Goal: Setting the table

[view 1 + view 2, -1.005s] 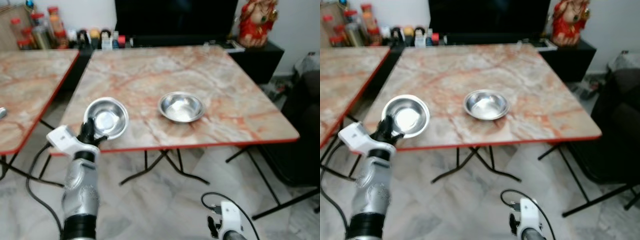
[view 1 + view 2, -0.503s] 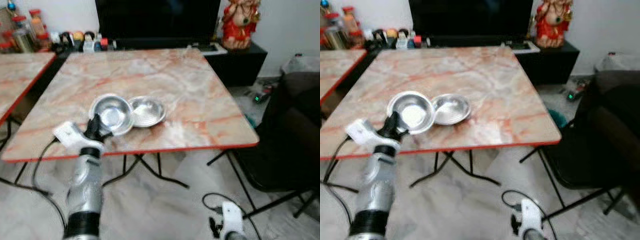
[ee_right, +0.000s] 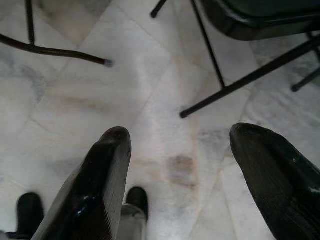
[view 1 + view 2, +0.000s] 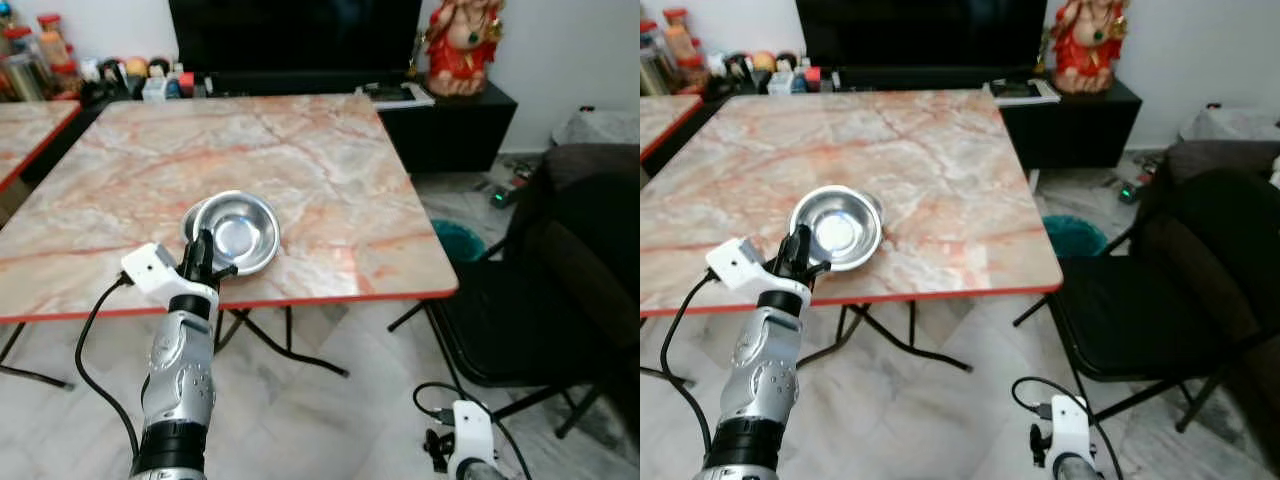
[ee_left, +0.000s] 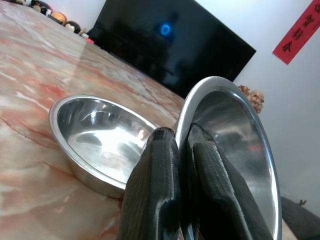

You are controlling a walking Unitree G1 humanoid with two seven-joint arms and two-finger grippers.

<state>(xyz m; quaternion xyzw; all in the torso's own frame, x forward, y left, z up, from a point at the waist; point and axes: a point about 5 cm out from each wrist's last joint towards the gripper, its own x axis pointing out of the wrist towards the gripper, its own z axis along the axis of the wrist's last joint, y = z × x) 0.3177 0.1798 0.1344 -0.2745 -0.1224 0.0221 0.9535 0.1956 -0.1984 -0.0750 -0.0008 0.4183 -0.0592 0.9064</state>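
Your left gripper (image 5: 182, 165) is pinched on the rim of a steel bowl (image 5: 235, 145), held above the near edge of the marble table (image 4: 300, 150), overlapping a second bowl (image 5: 100, 140) already resting there. Your right gripper (image 3: 180, 165) hangs spread over the floor. One bowl looks placed; the held one isn't set down yet.

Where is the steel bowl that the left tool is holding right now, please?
In the eye views, the held steel bowl is near the marble table's front edge, on the robot's left, pinched by the left tool just above a second steel bowl on the tabletop.
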